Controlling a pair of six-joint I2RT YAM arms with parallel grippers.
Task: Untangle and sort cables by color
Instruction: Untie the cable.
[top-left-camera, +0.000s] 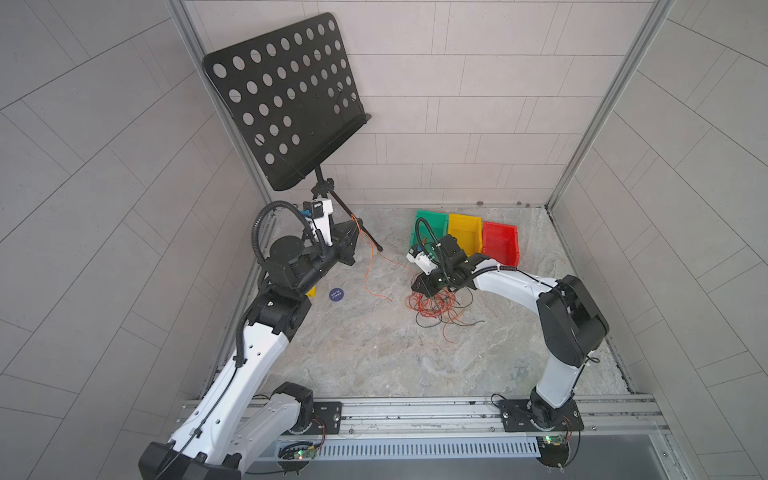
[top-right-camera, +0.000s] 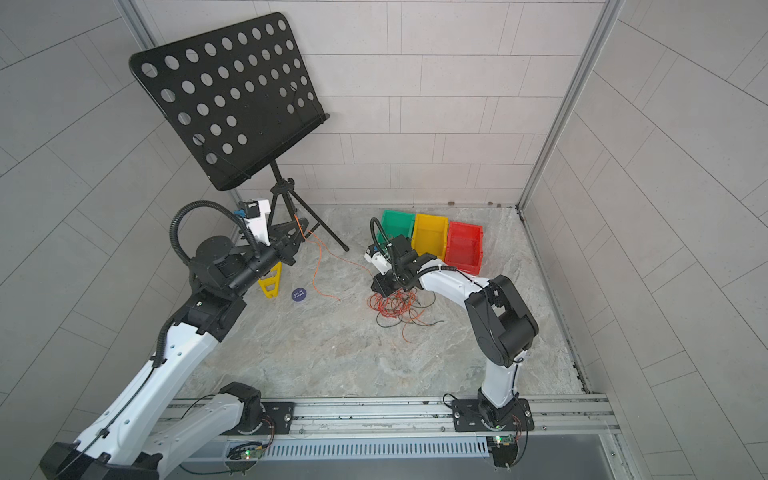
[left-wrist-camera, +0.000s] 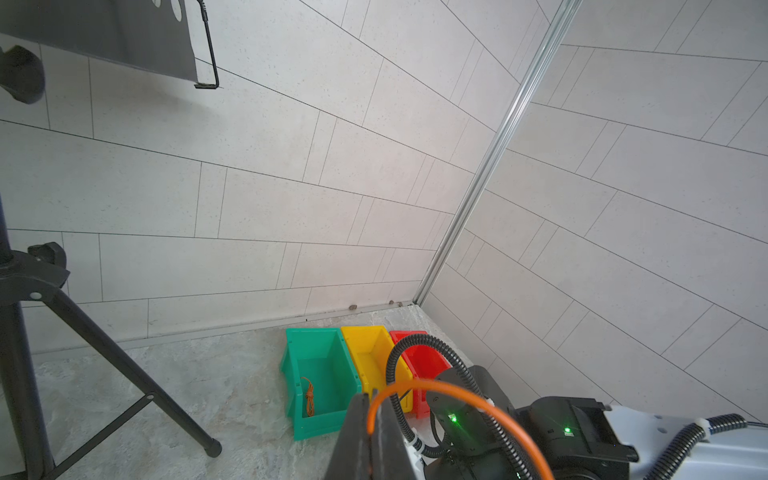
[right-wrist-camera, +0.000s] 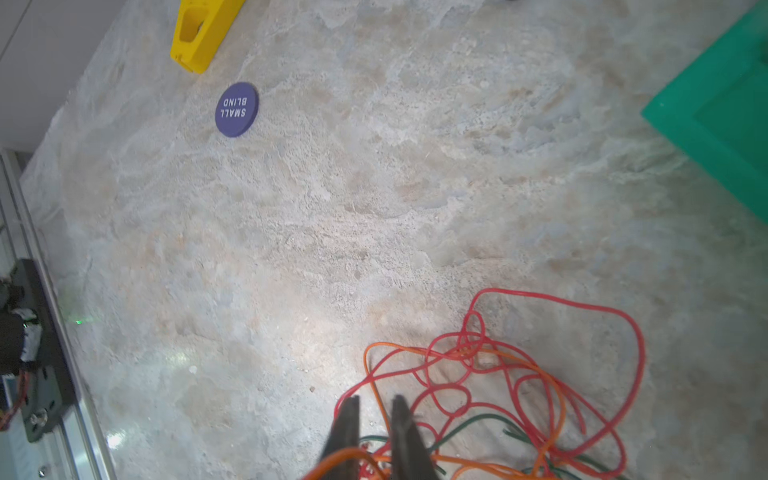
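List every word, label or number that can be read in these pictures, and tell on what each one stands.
"SMALL BLIND": white print on the round purple disc, upside down in the right wrist view.
In both top views this print is too small to read.
No other text shows.

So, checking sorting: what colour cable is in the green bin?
Orange; the cable in the green bin shows best in the left wrist view.
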